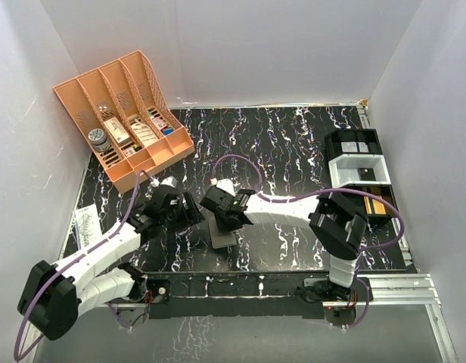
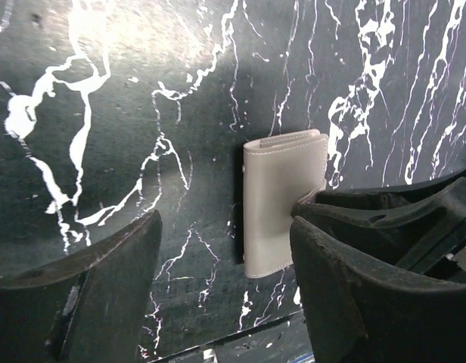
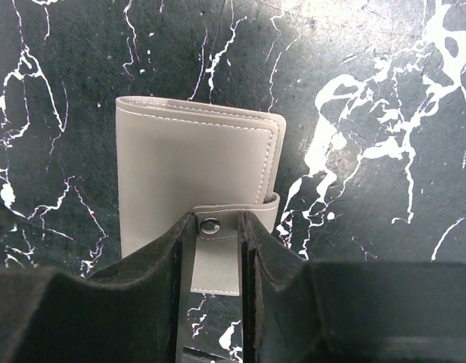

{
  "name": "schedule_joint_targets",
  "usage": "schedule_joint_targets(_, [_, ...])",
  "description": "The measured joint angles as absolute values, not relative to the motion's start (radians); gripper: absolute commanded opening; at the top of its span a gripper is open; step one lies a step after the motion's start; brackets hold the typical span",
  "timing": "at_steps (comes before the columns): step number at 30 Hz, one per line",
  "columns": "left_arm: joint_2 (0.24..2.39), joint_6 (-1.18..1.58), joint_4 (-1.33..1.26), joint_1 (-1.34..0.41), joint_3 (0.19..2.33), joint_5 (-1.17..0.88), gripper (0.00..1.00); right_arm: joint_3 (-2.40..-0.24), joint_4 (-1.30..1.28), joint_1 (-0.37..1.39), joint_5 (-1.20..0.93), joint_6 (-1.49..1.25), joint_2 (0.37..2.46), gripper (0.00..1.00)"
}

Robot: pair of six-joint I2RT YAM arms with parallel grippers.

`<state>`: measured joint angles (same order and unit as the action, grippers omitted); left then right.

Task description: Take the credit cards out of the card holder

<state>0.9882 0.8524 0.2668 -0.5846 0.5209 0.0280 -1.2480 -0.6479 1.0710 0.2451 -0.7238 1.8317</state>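
On the black marbled worktop [image 1: 278,144], the grey card holder [image 3: 195,174] is lying flat and folded shut near the front edge, between the two arms. No credit cards are showing; any would be hidden inside. The left gripper [image 2: 224,223] is hovering just beside it with jaws wide apart, apparently placed to steady the case. The right gripper [image 3: 216,227] is straddling the holder's snap tab [image 3: 215,261], jaws narrow against both strap edges, though whether they are actually pinching cannot be told. The placing suggests the snap must be undone first.
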Motion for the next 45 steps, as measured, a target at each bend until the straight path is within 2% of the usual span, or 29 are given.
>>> schedule_joint_targets(8, [1.142,0.802,0.18,-0.585,0.522,-0.111,0.58,-1.137,-0.522,1.002,0.116,-0.763,1.76,0.16])
schedule_joint_targets(16, [1.287,0.756,0.15,-0.593,0.547,-0.197,0.51,-1.078,-0.438,0.955,0.007,-0.785,1.733,0.16])
schedule_joint_targets(20, [1.328,0.744,0.104,-0.6,0.557,-0.244,0.43,-1.067,-0.41,0.95,-0.01,-0.789,1.732,0.16])
schedule_joint_targets(23, [1.359,0.741,0.089,-0.605,0.567,-0.264,0.3,-1.063,-0.4,0.943,-0.026,-0.793,1.732,0.16])
schedule_joint_targets(26, [1.384,0.741,0.091,-0.606,0.575,-0.259,0.26,-1.052,-0.384,0.94,-0.033,-0.798,1.724,0.16])
schedule_joint_targets(30, [1.385,0.744,0.097,-0.606,0.576,-0.252,0.26,-1.035,-0.37,0.934,-0.035,-0.807,1.714,0.17])
schedule_joint_targets(37, [1.386,0.743,0.102,-0.606,0.58,-0.251,0.28,-1.028,-0.372,0.931,-0.027,-0.813,1.706,0.27])
schedule_joint_targets(45, [1.398,0.727,0.121,-0.606,0.597,-0.251,0.3,-1.068,-0.495,0.931,0.05,-0.793,1.703,0.32])
